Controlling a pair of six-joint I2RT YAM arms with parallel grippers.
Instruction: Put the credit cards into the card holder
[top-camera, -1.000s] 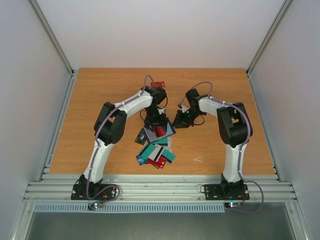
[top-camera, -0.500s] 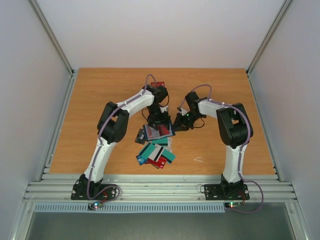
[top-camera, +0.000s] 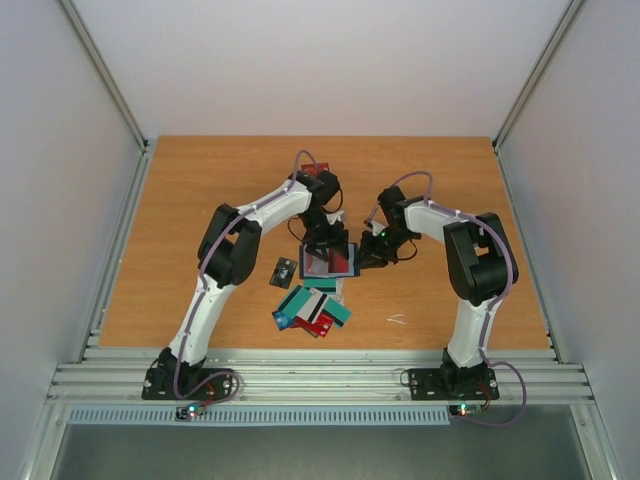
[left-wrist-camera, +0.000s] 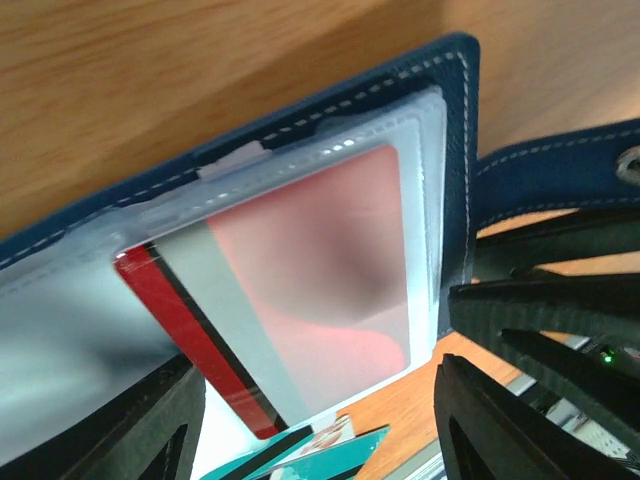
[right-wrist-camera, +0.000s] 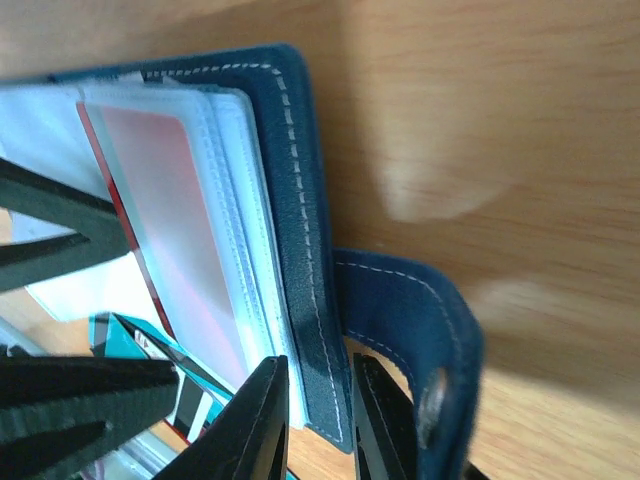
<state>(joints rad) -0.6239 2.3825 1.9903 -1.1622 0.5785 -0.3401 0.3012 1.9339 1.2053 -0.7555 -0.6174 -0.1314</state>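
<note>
The navy card holder (top-camera: 350, 266) lies open at the table's middle. It also shows in the left wrist view (left-wrist-camera: 455, 120) and the right wrist view (right-wrist-camera: 298, 200). A red card (left-wrist-camera: 330, 250) with a black stripe sits partly inside a clear pocket, one whole edge sticking out. It also shows from above (top-camera: 322, 262) and from the right wrist (right-wrist-camera: 165, 200). My left gripper (left-wrist-camera: 320, 420) is open, its fingers wide apart on either side of the card. My right gripper (right-wrist-camera: 320, 420) is shut on the holder's right edge, beside the snap strap (right-wrist-camera: 420, 330).
A pile of teal, red and white cards (top-camera: 310, 308) lies just in front of the holder, and its teal top (left-wrist-camera: 330, 455) shows in the left wrist view. A dark grey card (top-camera: 284, 270) lies left of the holder. Another red card (top-camera: 318, 169) lies behind the left arm.
The holder has shifted right and turned square to the table. Both grippers moved with it. The dark grey card now lies apart on the left.
</note>
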